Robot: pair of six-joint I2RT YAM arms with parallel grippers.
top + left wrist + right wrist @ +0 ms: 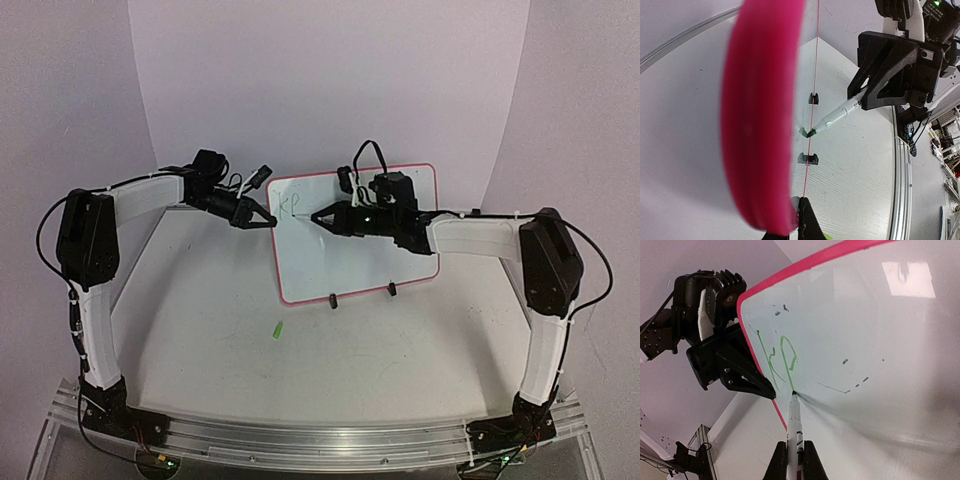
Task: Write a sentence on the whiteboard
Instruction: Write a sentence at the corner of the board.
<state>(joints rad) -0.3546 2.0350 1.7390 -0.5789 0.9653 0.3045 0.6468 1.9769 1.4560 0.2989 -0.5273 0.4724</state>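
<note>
Brace with the left gripper clamped on the whiteboard at its left rim; the right gripper, gripping the marker, should press lightly.

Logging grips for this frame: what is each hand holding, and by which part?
The left hand clamps the whiteboard by its left edge. The right hand grips a marker by its barrel, tip against the board.

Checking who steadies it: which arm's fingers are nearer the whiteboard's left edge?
Left. The left fingers clamp that edge of the whiteboard; the right fingers, farther in, hold a marker to it.
</note>
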